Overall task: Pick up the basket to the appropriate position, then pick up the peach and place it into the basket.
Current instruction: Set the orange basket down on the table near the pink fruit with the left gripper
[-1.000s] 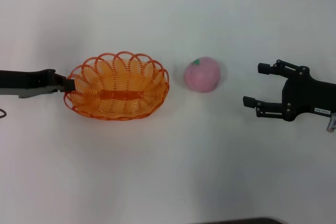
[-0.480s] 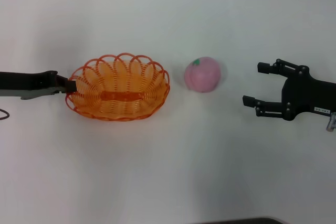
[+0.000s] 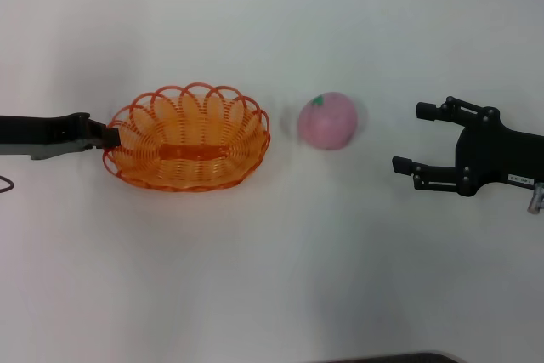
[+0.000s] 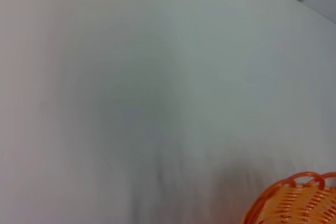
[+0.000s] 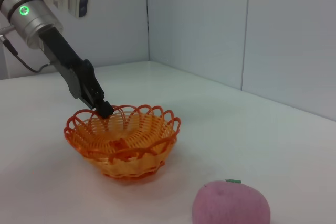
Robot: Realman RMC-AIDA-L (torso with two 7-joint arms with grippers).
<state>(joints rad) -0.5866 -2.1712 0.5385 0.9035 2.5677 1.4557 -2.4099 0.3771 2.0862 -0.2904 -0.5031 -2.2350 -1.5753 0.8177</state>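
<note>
The orange wire basket (image 3: 189,138) sits left of centre on the white table. My left gripper (image 3: 109,136) comes in from the left and is shut on the basket's left rim. The right wrist view shows the same grip (image 5: 103,108) on the basket (image 5: 123,140). A piece of the rim shows in the left wrist view (image 4: 294,203). The pink peach (image 3: 327,120) with its green spot lies just right of the basket, apart from it, and shows in the right wrist view (image 5: 231,204). My right gripper (image 3: 411,137) is open and empty, to the right of the peach.
The white table (image 3: 272,278) stretches all around. White walls (image 5: 210,24) stand behind the table. A dark edge (image 3: 382,358) shows at the near side of the table.
The basket has shifted slightly left and toward the far side in my left gripper, widening the gap to the peach. The right gripper and the peach have not moved.
</note>
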